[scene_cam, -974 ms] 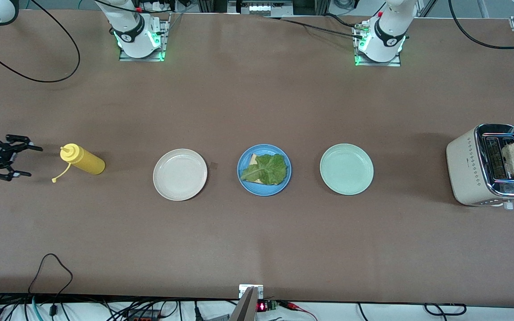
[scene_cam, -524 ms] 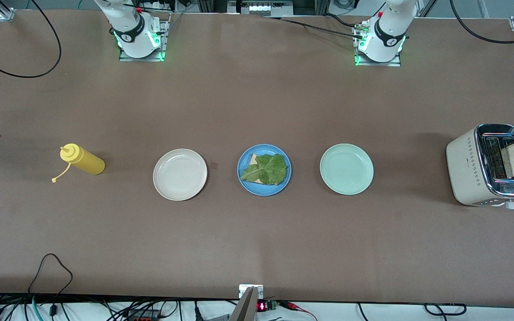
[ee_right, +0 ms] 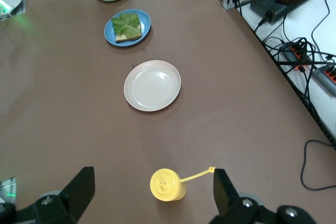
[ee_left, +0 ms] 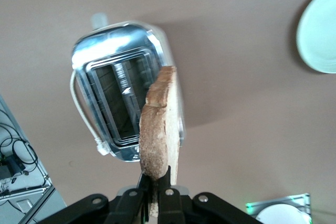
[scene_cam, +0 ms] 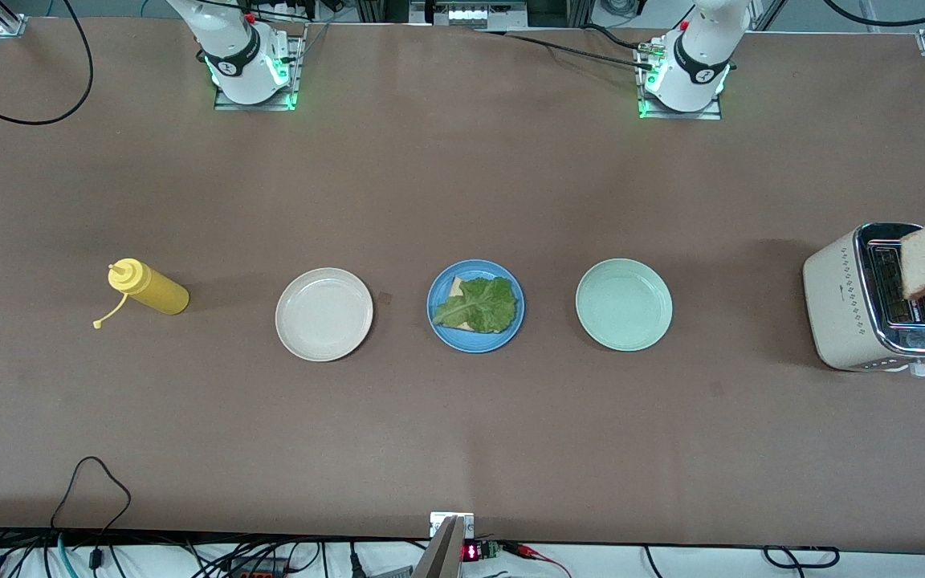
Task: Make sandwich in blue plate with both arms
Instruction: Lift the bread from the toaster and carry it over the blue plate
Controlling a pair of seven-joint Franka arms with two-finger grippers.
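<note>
Landmark: the blue plate [scene_cam: 475, 306]. It carries one toast slice [ee_right: 127, 34] with a lettuce leaf [scene_cam: 480, 304] on top. A beige plate [scene_cam: 323, 314] sits beside it toward the right arm's end, with a yellow squeeze bottle [scene_cam: 148, 287] further along. A mint-green plate [scene_cam: 624, 304] sits toward the left arm's end, then a toaster [scene_cam: 880, 297].

Left gripper [ee_left: 155, 188]: clamped on a second toast slice [ee_left: 160, 130], held over the toaster slots.

Right gripper [ee_right: 152, 187]: fingers spread wide, empty, over the bottle.
</note>
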